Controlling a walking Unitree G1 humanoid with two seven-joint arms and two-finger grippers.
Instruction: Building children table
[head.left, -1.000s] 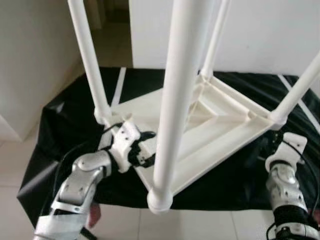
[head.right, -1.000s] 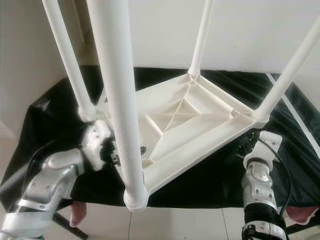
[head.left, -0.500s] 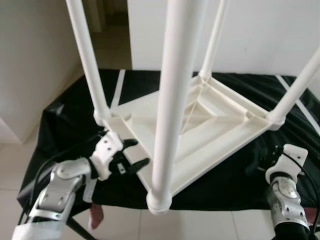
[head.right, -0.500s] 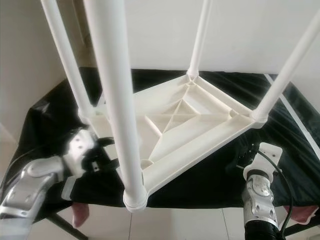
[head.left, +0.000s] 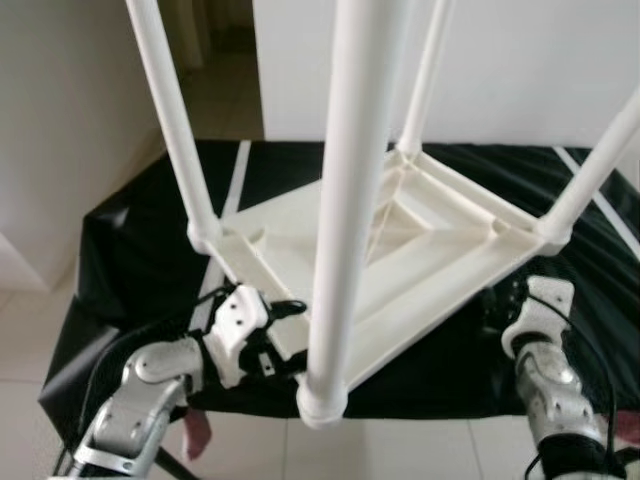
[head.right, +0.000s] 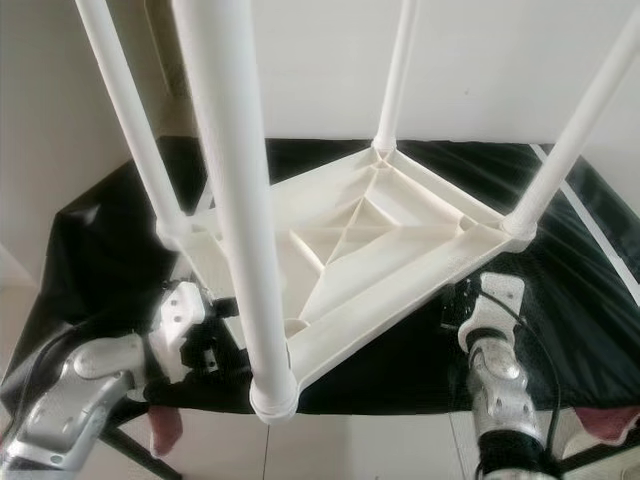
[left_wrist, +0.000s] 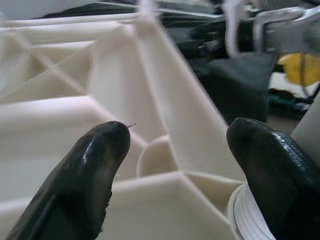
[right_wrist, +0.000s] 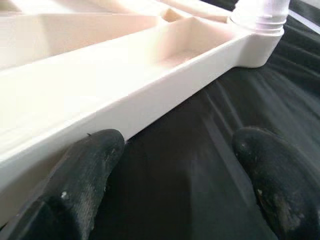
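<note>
both grippers, left gripper (head.left: 285, 335) and right gripper (head.left: 497, 300), spread wide beside the upturned white table (head.left: 400, 250) on black sheet (head.left: 120, 250).

No legible text, label, brand, number or sign found on the white table (head.left: 400, 260), its legs, or the black cloth (head.left: 130, 260) beneath.

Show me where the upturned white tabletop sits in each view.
Left eye view: tabletop centre, legs up, on the black cloth.
Right eye view: centre again.
Left wrist view: ribbed underside ahead of the open left hand.
Right wrist view: rim slanting past the right hand.
Shared landmark: the black cloth.
</note>
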